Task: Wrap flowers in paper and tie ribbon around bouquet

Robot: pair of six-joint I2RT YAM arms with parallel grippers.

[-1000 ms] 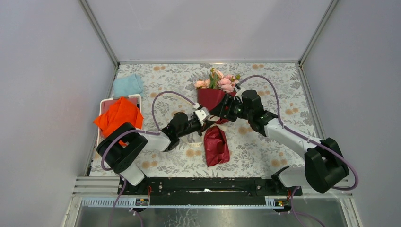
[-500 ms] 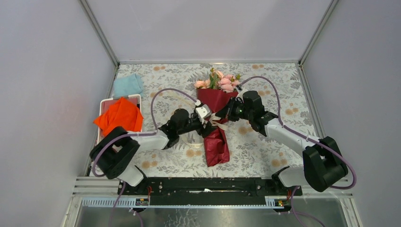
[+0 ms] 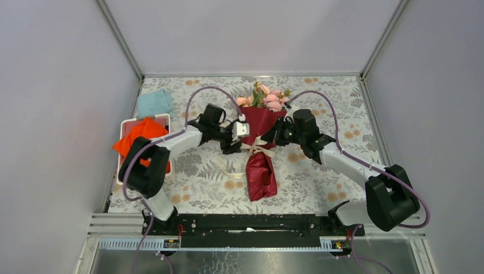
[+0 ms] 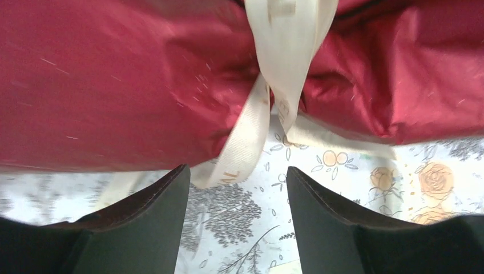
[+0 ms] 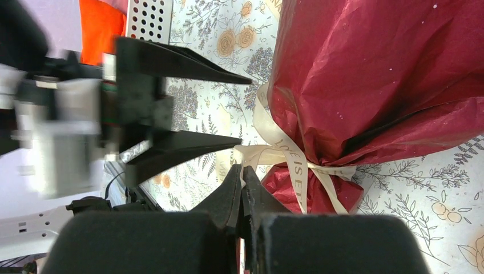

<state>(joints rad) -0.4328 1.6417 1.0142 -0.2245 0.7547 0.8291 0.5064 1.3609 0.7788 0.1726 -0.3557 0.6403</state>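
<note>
Bright, even, diffuse light; shadows faint.
Left of the bouquet (image 5: 371, 85), right wrist view: left gripper (image 5: 245, 111) body blurred; bouquet itself sharp.

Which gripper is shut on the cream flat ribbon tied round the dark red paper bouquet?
The right gripper: its fingers are closed on a tail of the cream ribbon. The left gripper stands open, holding nothing.

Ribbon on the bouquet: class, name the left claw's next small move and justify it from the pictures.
Probably close the left claw on the ribbon tail. Its jaws stand open with that tail's end between them, the right claw is shut on the other tail, and the crossing at the waist of the bouquet looks loose.
</note>
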